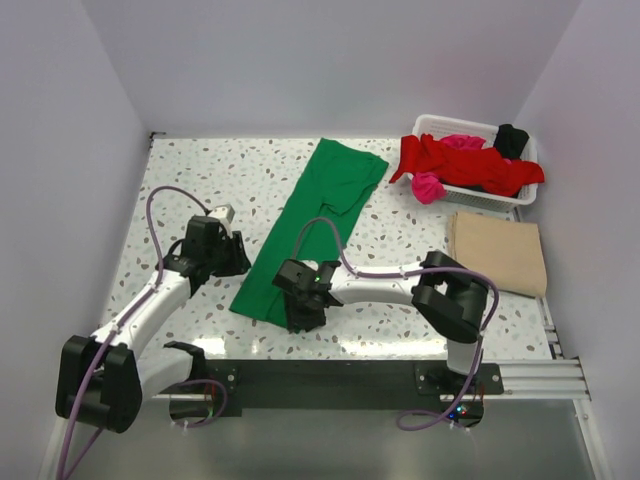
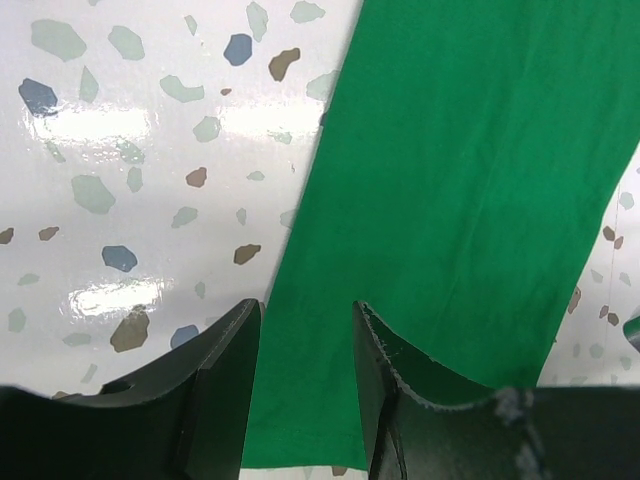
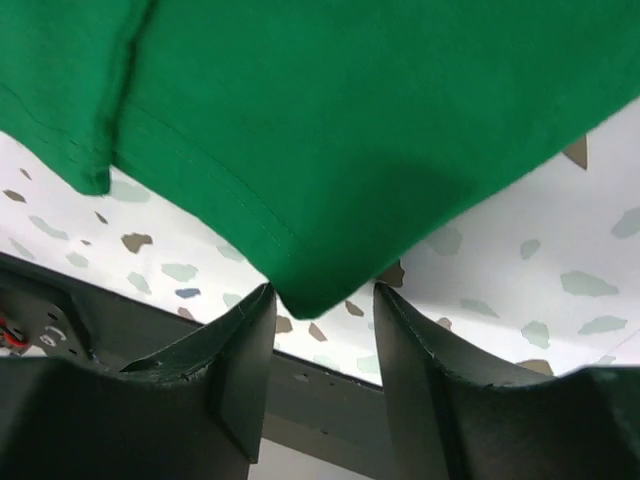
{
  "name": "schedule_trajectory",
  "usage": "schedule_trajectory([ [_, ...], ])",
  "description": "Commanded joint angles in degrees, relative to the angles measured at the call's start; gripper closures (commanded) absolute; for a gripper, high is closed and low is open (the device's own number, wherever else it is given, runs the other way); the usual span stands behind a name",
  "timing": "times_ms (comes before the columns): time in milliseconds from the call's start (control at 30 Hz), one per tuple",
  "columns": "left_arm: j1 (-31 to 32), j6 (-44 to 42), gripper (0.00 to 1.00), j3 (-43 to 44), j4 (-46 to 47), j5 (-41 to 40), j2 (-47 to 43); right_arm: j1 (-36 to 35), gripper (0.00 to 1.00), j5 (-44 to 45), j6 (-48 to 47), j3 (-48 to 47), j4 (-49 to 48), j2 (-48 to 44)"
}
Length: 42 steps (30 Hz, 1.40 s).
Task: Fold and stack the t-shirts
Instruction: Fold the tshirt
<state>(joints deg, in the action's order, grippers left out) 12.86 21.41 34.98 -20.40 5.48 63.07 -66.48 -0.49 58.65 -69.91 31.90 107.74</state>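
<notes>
Hovering low over the near corner of the green t-shirt (image 1: 310, 215), the right gripper (image 3: 320, 295) has its fingers spread. The hemmed corner lies just past the fingertips and is not pinched between them. A little farther in and to the left, the left gripper (image 2: 305, 310) is likewise released, its jaws parted above the shirt's left long edge, with green cloth showing in the gap and the speckled table (image 1: 200, 170) off to one side. The green t-shirt is folded into a long narrow strip that lies flat and runs diagonally from near-left to far-right across the middle of the table. To the right, well apart from it, a tan t-shirt (image 1: 497, 250) lies folded into a neat rectangle. Beyond that, in the far right corner, a white basket (image 1: 440, 125) holds a heap of a red t-shirt (image 1: 460, 160), a magenta t-shirt (image 1: 430, 187) and a black t-shirt (image 1: 512, 138), the red one draping over the rim.
</notes>
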Motion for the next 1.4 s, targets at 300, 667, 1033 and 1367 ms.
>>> schedule_trajectory([
  [300, -0.3, -0.9, 0.53, -0.4, 0.7, 3.0, -3.0, -0.4, 0.81, 7.3, 1.9, -0.8, 7.2, -0.7],
  [667, 13.1, 9.5, 0.53, -4.6, 0.1, 1.0, -5.1, -0.3, 0.83, 9.6, 4.4, 14.2, 14.0, -17.0],
  [1033, 28.2, 25.4, 0.52, -15.8, 3.0, 8.8, -7.1, -0.3, 0.75, 8.7, 5.9, 26.0, 13.0, -31.5],
  [1367, 34.0, 29.7, 0.48, -15.1, 1.8, 7.2, -4.5, -0.3, 0.7, 6.1, 2.8, 25.5, 12.2, -30.9],
])
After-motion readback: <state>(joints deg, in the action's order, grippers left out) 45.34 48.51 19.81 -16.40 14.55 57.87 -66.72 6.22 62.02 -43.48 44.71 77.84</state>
